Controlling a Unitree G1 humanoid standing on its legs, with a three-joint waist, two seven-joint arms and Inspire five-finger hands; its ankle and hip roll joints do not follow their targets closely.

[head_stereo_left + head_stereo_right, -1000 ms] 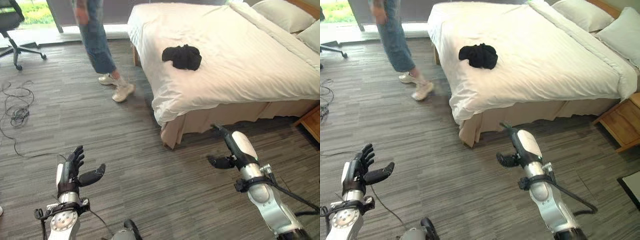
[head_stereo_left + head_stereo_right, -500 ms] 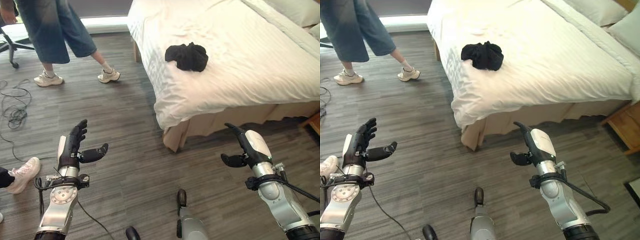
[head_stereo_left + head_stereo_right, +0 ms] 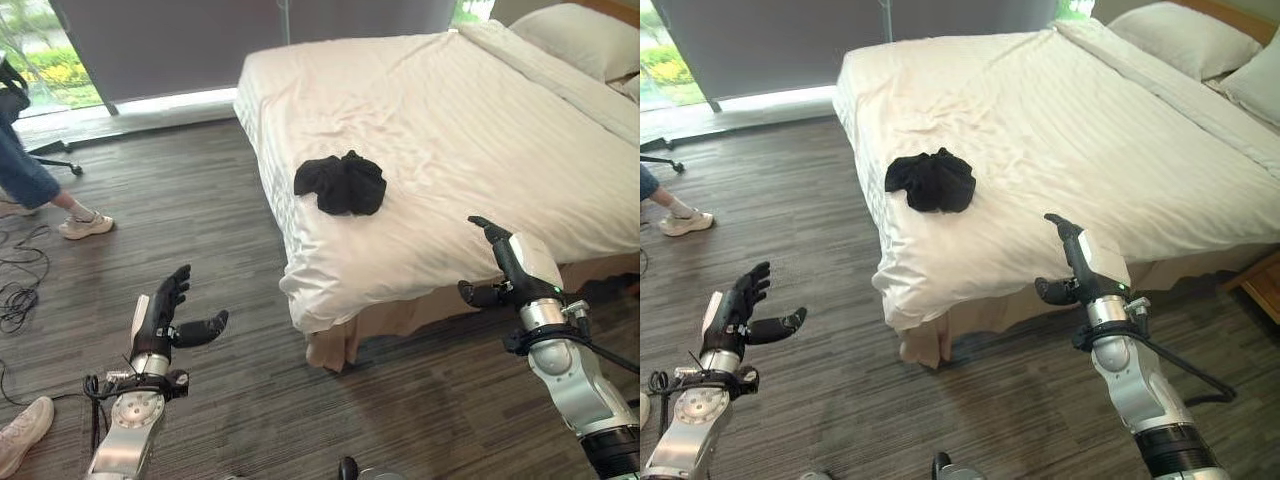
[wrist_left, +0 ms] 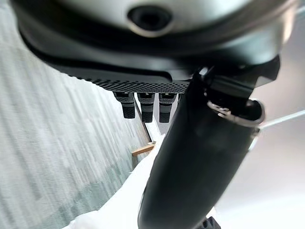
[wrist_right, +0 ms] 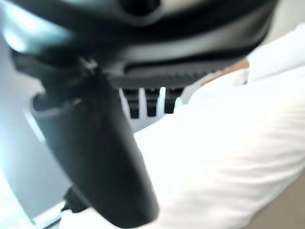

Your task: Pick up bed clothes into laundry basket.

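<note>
Change: whole view shifted since a second ago; camera nearer the bed (image 3: 480,130).
Garment: black clothes (image 3: 341,184) untouched.
Hands: left hand (image 3: 165,318), right hand (image 3: 505,262), fingers wide, empty.
Meaning: reach comes next.

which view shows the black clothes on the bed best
The right eye view: the black clothes lie whole and near the middle, bunched on the white bed near its foot corner. The left eye view shows them equally whole, slightly further right. The wrist views show bedding past the fingers, and only a bit of the clothes.
</note>
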